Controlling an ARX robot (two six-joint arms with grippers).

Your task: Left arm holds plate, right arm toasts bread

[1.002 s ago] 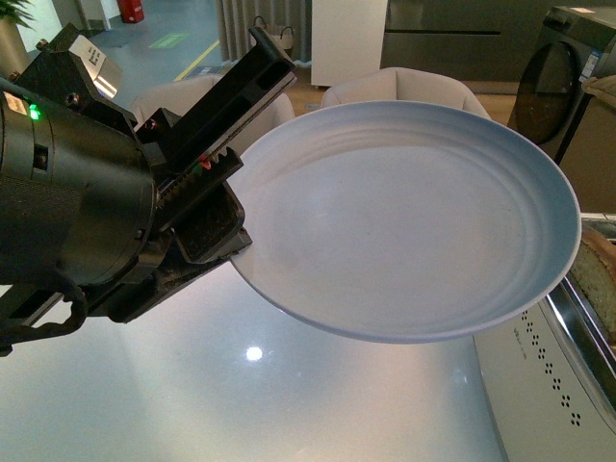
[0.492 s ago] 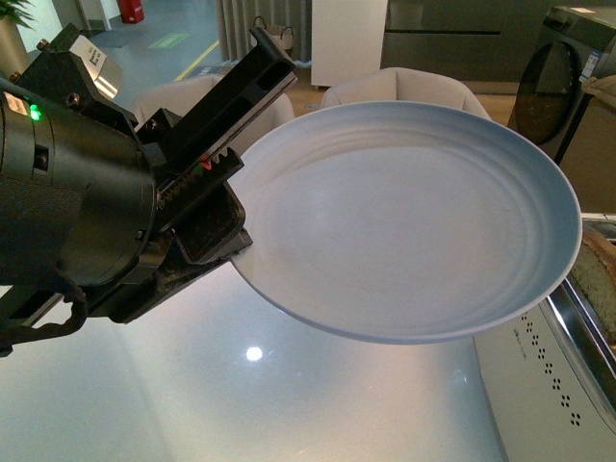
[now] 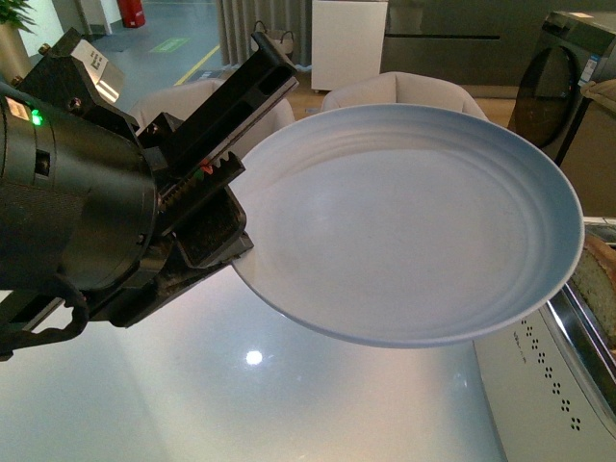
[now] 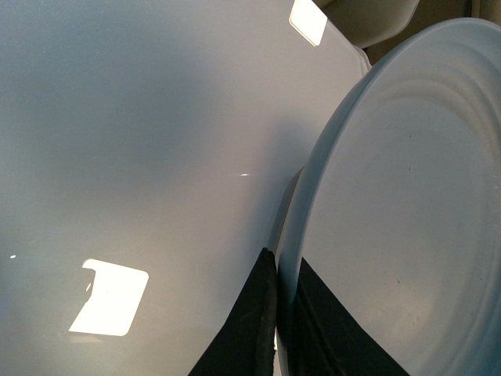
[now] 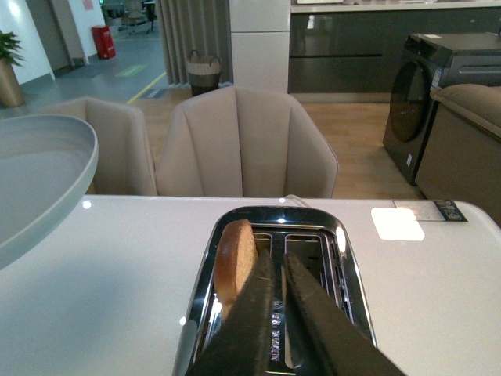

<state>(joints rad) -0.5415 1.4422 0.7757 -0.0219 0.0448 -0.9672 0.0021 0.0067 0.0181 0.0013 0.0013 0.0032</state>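
Note:
My left arm (image 3: 77, 192) fills the left of the front view, black with a green light. Its gripper (image 3: 223, 183) is shut on the rim of the pale blue-grey plate (image 3: 414, 231), held tilted above the table; the plate is bare. In the left wrist view the jaws pinch the plate's rim (image 4: 283, 274). The bread (image 5: 235, 258) stands upright in one slot of the chrome toaster (image 5: 348, 274), its rounded top sticking out. My right gripper (image 5: 275, 262) is shut and empty, just above the toaster beside the bread. A bit of bread (image 3: 599, 279) shows at the front view's right edge.
The glossy white table (image 3: 144, 404) lies under the plate. The toaster's side with vent holes (image 3: 549, 385) is at the lower right of the front view. Beige chairs (image 5: 243, 141) stand behind the table, and a washing machine (image 5: 423, 94) further back.
The plate and left arm have shifted very slightly; otherwise nothing has visibly changed.

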